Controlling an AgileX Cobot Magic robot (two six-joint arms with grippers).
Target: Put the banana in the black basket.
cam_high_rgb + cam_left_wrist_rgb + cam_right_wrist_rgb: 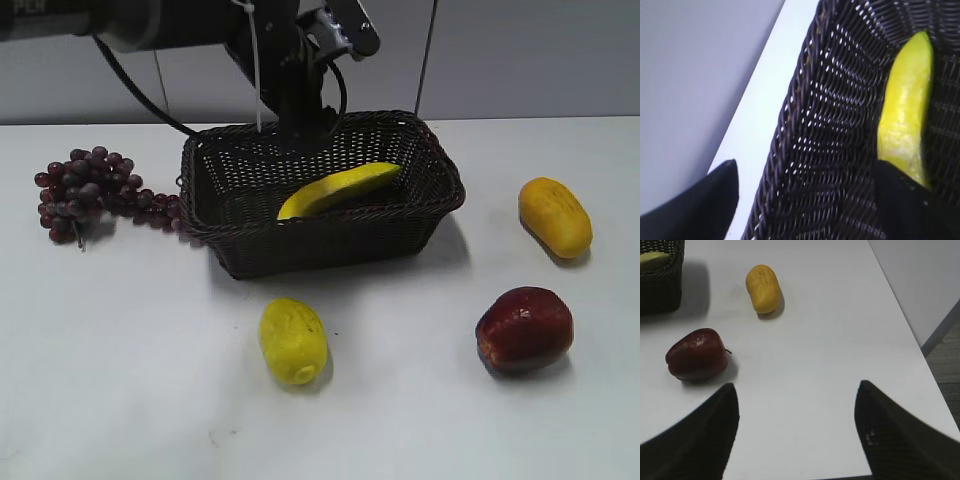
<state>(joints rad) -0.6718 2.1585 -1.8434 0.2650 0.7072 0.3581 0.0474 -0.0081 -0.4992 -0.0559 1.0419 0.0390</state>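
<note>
The banana (340, 188) lies inside the black basket (330, 245), slanting up against its back right wall. In the left wrist view the banana (905, 110) rests on the weave of the basket (830, 100). My left gripper (300, 120) hangs over the basket's back rim; its jaws (805, 165) are wide open and empty, one finger outside the wall and one inside beside the banana. My right gripper (796, 390) is open and empty above bare table on the right. It is out of the exterior view.
A bunch of purple grapes (90, 190) lies left of the basket. A lemon (292, 340) lies in front of it. A red apple (524, 328) and a mango (555, 215) lie to the right, and both show in the right wrist view, the apple (696, 355) and the mango (763, 288). The table's right edge (920, 340) is near.
</note>
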